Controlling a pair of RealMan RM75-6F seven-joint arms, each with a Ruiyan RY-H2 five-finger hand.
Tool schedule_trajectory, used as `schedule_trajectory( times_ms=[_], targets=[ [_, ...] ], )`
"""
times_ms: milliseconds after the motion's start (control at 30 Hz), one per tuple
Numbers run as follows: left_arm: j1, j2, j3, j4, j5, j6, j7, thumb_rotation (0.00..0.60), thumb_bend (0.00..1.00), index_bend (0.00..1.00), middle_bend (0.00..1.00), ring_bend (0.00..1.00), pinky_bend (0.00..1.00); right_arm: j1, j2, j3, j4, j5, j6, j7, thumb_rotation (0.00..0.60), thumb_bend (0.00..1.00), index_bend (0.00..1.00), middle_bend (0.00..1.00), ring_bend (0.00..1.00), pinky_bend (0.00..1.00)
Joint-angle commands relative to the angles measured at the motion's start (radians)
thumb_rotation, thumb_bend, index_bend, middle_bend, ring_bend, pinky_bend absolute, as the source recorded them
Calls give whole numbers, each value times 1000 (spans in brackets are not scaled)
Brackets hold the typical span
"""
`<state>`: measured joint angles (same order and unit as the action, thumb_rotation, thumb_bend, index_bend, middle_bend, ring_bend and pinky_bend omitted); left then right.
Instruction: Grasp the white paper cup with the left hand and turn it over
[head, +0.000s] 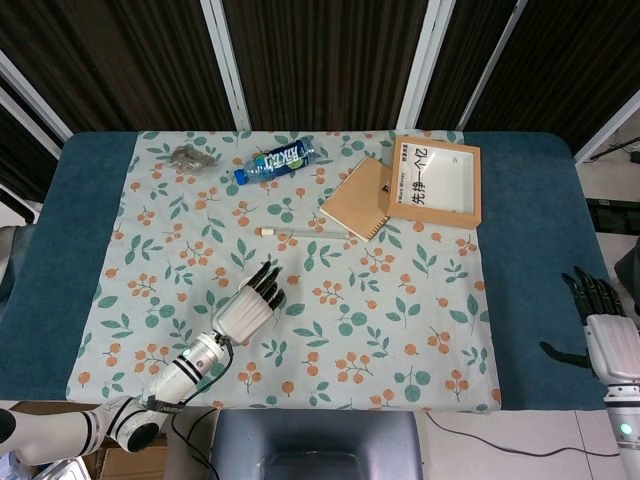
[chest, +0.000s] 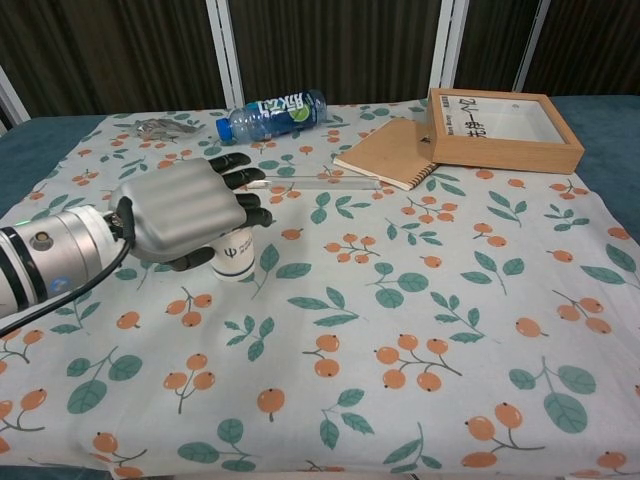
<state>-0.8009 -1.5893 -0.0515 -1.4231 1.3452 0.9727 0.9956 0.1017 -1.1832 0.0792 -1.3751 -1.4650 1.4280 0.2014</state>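
your left hand (chest: 185, 210) lies over the one white paper cup (chest: 232, 256), fingers draped on it, grip unclear; one bottle (chest: 272, 113) lies beyond, your right hand (head: 607, 335) spread empty

The cup (chest: 234, 258) is mostly covered by the left hand (chest: 185, 210) in the chest view: only its lower wall with a dark logo is seen below the fingers (chest: 245, 196), and its rim is hidden. In the head view the cup is fully hidden under the same hand (head: 247, 305). Whether the fingers touch the cup cannot be told. The right hand (head: 603, 330) is seen only in the head view, its arm cut off by the bottom edge.
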Motion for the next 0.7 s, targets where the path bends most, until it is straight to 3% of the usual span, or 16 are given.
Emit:
schedule_trajectory(
  times_ms=[33, 233, 400, 700],
  targets=[
    [1, -8, 6, 18, 28, 20, -29, 600, 434, 280, 300, 0, 0, 0, 0, 0, 1, 1, -2, 0, 600, 195, 0, 0, 0, 0],
    [19, 4, -6, 9, 68, 69, -183, 600, 432, 303, 328, 8, 0, 4, 0, 1, -1, 2, -8, -4, 600, 194, 0, 0, 0, 0],
    [59, 15, -51, -9, 41, 109, -486, 600, 432, 357, 382, 58, 0, 8, 2, 0, -6, 1, -16, -9, 600, 194, 0, 0, 0, 0],
    [103, 42, -106, 26, -85, 5, -933, 600, 430, 356, 382, 64, 0, 14, 2, -3, -18, -5, -23, -23, 600, 195, 0, 0, 0, 0]
  ],
)
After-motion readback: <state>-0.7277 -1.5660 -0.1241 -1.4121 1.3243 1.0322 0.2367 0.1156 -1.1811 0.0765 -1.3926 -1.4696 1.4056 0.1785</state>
